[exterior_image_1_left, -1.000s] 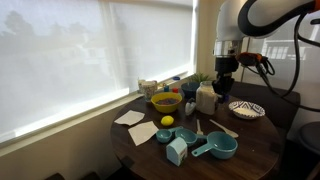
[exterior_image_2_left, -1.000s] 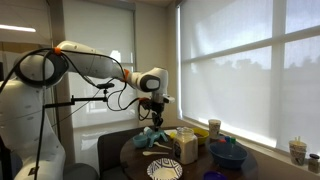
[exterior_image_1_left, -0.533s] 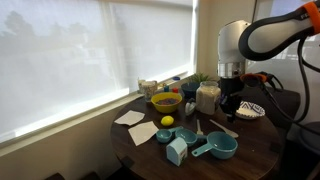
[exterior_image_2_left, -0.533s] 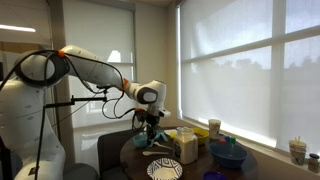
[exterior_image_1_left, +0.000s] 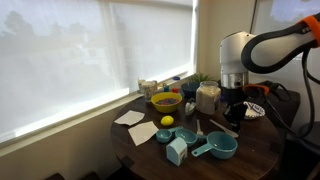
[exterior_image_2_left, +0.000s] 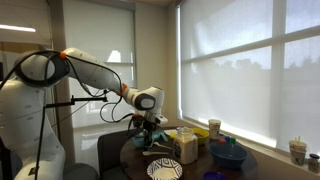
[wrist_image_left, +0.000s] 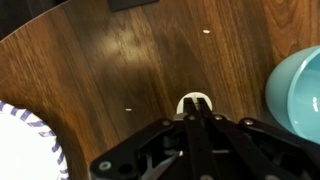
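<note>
— White loop (wrist_image_left: 195, 95), small, lying flat on the wood. It sits at the centre of the wrist view, just above the fingertips. That is the item at the fingertips.

— State of the gripper (wrist_image_left: 197, 118)?

— The fingers are nearly closed, with a small gap between them. The tips nearly meet right at the loop's lower edge. Whether they pinch its rim or are only above it, I cannot tell, because the tips cover that part.

— Surroundings?

— A dark wooden table (wrist_image_left: 110, 55) lies under everything. A teal cup (wrist_image_left: 298, 88) is at the right edge of the wrist view, near the loop but apart from it. A patterned plate (wrist_image_left: 22, 142) is in the lower left corner, well apart. In an exterior view the gripper (exterior_image_1_left: 232, 113) sits low over the table, right of centre, just above a long white utensil (exterior_image_1_left: 224, 128). The loop is probably that utensil's handle end, though this is not confirmed. A glass jar (exterior_image_1_left: 207, 97) and a yellow bowl (exterior_image_1_left: 165, 101) stand further back, toward the window. In an exterior view from another side the gripper (exterior_image_2_left: 148, 138) is again down at table level, left of centre.

— Step?

— Judged: lowering toward the table. Nothing looks raised off the wood.

— What does the next move call for?

— First, confirm the hold is real. Any lift should then be slow and straight up, since a thin flat piece held by one end may swing or slip. Keep clear of the teal cup on the right.
</note>
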